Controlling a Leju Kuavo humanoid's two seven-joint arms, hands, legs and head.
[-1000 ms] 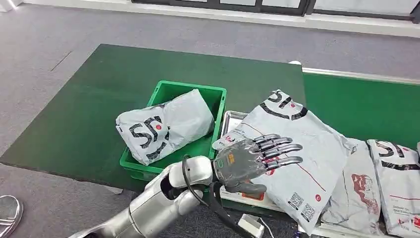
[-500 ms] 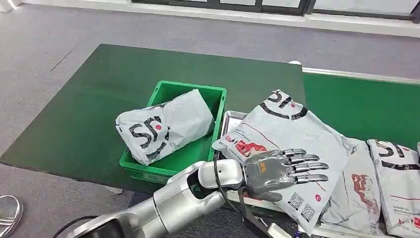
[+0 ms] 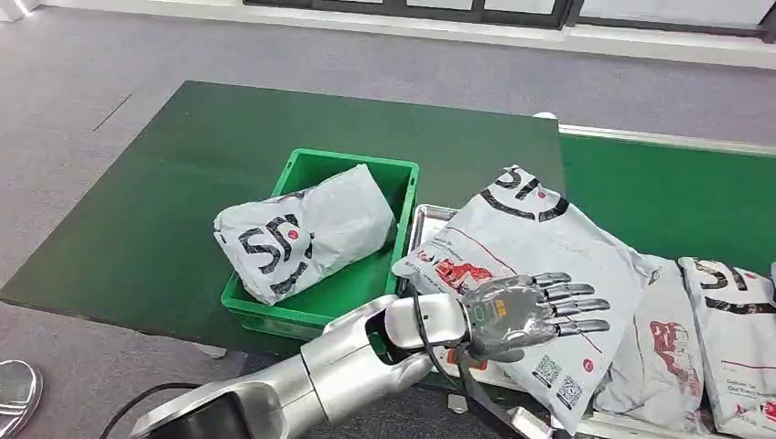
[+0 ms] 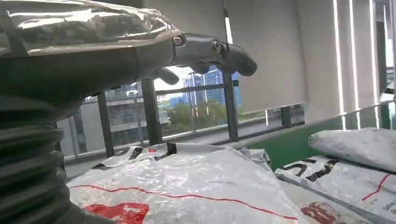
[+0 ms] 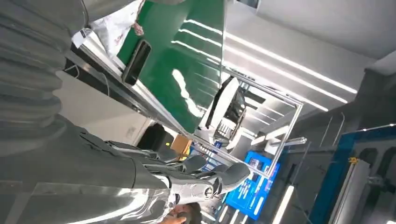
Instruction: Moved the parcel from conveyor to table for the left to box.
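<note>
Parcel [image 3: 540, 247], a large grey mailing bag with a black logo and a red printed label, lies tilted across a metal tray [image 3: 426, 218] at the right-hand edge of the green table [image 3: 183, 183], its far corner pointing toward the conveyor [image 3: 668, 192] and its near corner hanging past the table's front edge. The robot's left hand [image 3: 526, 311] hovers flat over the near part of this parcel, palm down, fingers stretched out and spread apart, holding nothing; whether the palm touches the bag cannot be told from the head view, while the left wrist view shows the fingers [image 4: 219, 49] raised clear above the bag's crinkled surface. The silver left arm [image 3: 311, 384] reaches in from the table's front edge. A green box [image 3: 403, 174] sits just left of the tray, near the table's front edge, with a second grey bag [image 3: 302, 233] resting inside it and spilling over its left rim. More grey bags [image 3: 732, 338] lie side by side on the green conveyor at the right, touching one another. The right hand [image 5: 196, 179] shows in the right wrist view with its fingers extended and loosely together, nothing in them, away from the table.
</note>
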